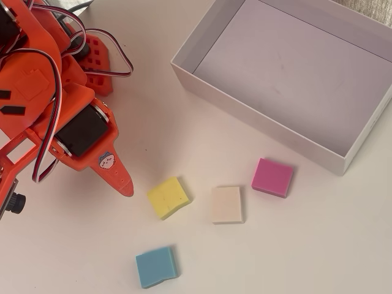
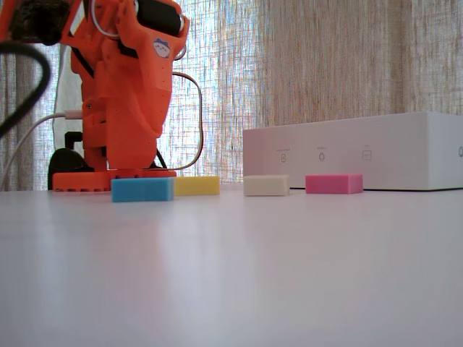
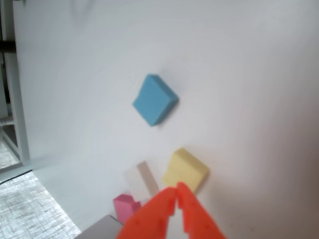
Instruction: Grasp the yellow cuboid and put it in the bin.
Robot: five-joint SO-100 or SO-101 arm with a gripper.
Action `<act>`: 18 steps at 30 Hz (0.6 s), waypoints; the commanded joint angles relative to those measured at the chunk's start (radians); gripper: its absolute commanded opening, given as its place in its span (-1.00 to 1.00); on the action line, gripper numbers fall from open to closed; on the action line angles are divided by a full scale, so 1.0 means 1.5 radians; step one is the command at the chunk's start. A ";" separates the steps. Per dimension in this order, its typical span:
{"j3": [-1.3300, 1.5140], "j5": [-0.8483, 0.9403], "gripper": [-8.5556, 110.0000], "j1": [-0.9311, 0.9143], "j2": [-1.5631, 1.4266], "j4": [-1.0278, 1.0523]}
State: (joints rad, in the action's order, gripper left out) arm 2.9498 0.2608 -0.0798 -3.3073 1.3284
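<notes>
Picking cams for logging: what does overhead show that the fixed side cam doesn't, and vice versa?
Only overhead: the bin floor, empty, and the blocks' true layout, with the yellow cuboid nearest the gripper tip, and the cream block beside it. Only fixed: the blocks' low side profiles, the bin's outer wall, a curtain behind. Both: all four blocks, blue and pink included, flat on the table, outside the bin. Neither shows the jaws' state.

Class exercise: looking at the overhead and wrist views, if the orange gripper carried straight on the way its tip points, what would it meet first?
Probably the yellow cuboid: the shut gripper points at it from just short. Its height above the table is unclear.
</notes>
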 commanded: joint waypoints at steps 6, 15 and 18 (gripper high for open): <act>-0.002 0.019 -1.00 0.018 -0.002 0.003; -0.003 0.019 -0.99 0.014 0.010 -0.009; -0.041 0.048 -0.98 0.010 0.087 -0.090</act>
State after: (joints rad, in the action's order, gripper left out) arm 2.9452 0.3037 -0.0598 -3.2536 1.2732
